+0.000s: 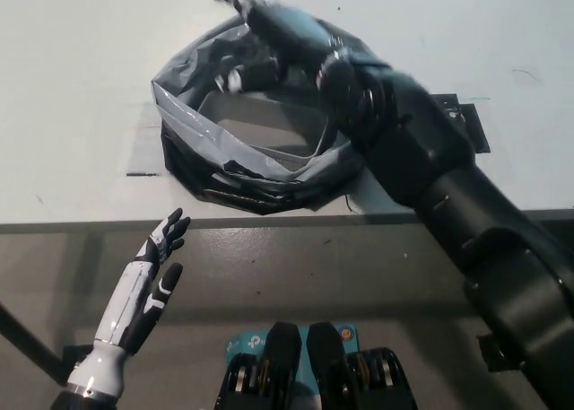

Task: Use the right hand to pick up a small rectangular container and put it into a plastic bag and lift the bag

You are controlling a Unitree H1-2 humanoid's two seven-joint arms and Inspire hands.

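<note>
Right hand [273, 33], blurred, over the far rim of the bag [193, 123]; its grasp cannot be told. Container [260, 127] lies inside the bag. Left hand [148, 289] rests open, lower left.

Bright, even light from above; motion blur on the moving hand.
The right hand [269, 29] smears at its fingertips; glare streaks the plastic bag [193, 123] below them, the white table [72, 60] looks washed out, and the floor stays dim.
</note>
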